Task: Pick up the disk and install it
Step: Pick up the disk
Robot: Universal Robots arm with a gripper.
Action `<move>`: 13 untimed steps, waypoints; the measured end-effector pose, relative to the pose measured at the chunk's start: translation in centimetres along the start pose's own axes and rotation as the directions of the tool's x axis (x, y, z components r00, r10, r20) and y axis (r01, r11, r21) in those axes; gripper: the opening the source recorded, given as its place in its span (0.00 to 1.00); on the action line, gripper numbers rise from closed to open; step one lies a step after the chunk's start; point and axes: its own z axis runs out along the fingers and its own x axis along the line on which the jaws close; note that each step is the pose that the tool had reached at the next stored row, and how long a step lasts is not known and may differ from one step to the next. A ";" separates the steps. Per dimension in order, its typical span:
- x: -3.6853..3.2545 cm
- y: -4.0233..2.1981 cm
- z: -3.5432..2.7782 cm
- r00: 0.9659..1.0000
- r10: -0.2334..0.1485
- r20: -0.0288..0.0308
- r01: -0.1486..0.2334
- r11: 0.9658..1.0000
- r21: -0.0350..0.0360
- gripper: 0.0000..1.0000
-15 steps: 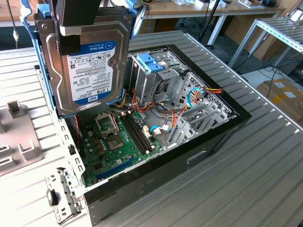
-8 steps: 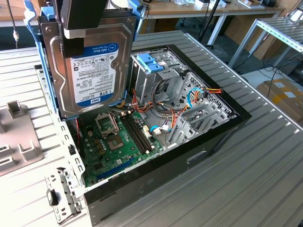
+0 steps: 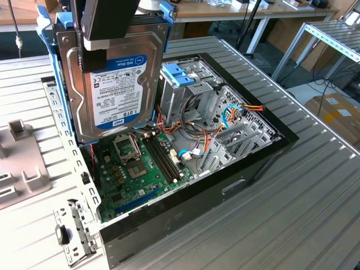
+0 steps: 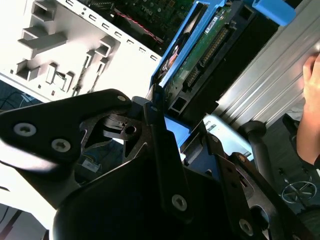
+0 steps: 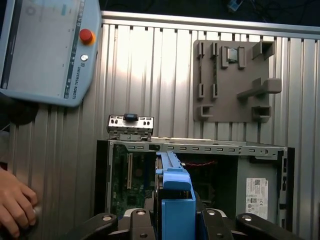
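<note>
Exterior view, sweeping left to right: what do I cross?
Grey fixture plate → disk → pale blue bracket inside the open computer case → coloured wire bundle → cardboard box.

Holds the disk [image 3: 112, 90] upright, clamped in the end effector [image 3: 98, 50], above the motherboard [image 3: 135, 174] inside the open computer case [image 3: 185, 219], itself on the tabletop [image 3: 315, 214]. Has the drive cage [image 3: 197, 98] inside the case at the exterior view's right of the disk, and at the exterior view's left of the case, on the tabletop, a fixture plate [image 3: 22, 163] and a small bracket [image 3: 70, 233] just beside the case's near corner. Sets, in the first wrist view, a pendant [image 5: 45, 47] on the tabletop apart from the case.
</note>
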 end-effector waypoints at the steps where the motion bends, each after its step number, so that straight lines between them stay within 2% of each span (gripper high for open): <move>1: 0.06 -0.09 0.01 1.000 0.000 0.000 0.000 1.000 0.000 0.37; 2: 0.15 -0.28 0.01 1.000 0.000 0.000 0.000 1.000 0.000 0.37; 3: 0.37 -0.84 0.06 1.000 0.000 0.000 0.000 1.000 -0.001 0.37; 5: 0.45 -1.02 0.06 1.000 0.000 0.002 0.000 1.000 -0.001 0.37; 6: 0.54 -1.15 0.07 1.000 0.000 0.009 0.000 1.000 0.000 0.37; 8: 0.66 -1.29 0.08 1.000 -0.001 0.027 0.001 1.000 0.000 0.37; 9: 0.74 -1.38 0.09 0.999 -0.002 0.042 0.002 1.000 0.001 0.37; 10: 0.79 -1.45 0.09 0.999 -0.002 0.049 0.002 1.000 0.001 0.37; 11: 0.83 -1.51 0.10 0.999 -0.002 0.054 0.002 1.000 0.001 0.37; 13: 0.90 -1.67 0.18 0.998 -0.002 0.056 0.002 1.000 0.002 0.37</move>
